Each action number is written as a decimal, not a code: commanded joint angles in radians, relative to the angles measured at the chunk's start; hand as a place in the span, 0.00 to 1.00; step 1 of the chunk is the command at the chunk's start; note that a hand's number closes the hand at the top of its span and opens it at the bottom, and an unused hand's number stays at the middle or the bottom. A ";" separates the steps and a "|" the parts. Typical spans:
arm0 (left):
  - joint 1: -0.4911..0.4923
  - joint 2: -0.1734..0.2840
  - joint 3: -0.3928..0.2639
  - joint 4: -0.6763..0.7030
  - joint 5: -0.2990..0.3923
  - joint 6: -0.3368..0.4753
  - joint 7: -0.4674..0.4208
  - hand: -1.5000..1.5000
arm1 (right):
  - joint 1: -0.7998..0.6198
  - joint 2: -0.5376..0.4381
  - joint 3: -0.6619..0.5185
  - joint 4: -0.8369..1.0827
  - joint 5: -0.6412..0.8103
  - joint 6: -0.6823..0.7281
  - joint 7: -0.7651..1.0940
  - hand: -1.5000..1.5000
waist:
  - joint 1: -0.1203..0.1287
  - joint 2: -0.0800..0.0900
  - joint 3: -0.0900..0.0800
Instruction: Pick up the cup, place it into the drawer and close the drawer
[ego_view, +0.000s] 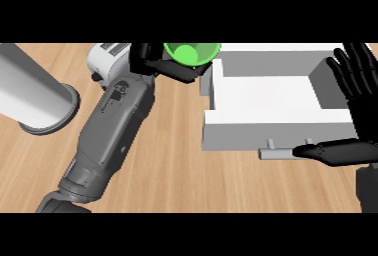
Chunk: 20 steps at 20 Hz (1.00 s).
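Head view, looking steeply down at a wooden table. Nearest the lower edge, the left grey forearm enters and slants up across the wood toward the top middle. At the lower right, the right robot hand shows along the right edge, fingers straight and spread, pointing up, with its thumb stretched leftward until the tip sits just beside a small grey handle on the front of a white drawer. That drawer stands open — a shallow white box with bare inside walls, filling the right half of the scene. To the far left, a large pale cylinder stands upright on the table, well apart from the drawer. Farthest up, the left robot hand is curled round a bright green cup, pinching its side — the cup is held just beside the drawer's upper left corner, its open mouth facing the camera.
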 joint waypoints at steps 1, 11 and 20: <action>-0.123 -0.003 -0.079 -0.018 0.046 0.143 0.145 1.00 | 0.044 0.002 0.009 0.012 0.015 0.023 -0.050 0.00 | -0.010 0.003 0.000; -0.342 -0.003 -0.215 0.368 0.135 0.282 0.220 1.00 | -0.044 -0.003 0.004 0.055 -0.013 0.034 -0.050 0.00 | -0.069 0.023 0.001; -0.319 -0.003 -0.381 0.502 0.179 0.171 0.268 1.00 | -0.083 0.032 0.060 0.043 0.008 0.020 -0.039 0.00 | -0.145 0.045 0.001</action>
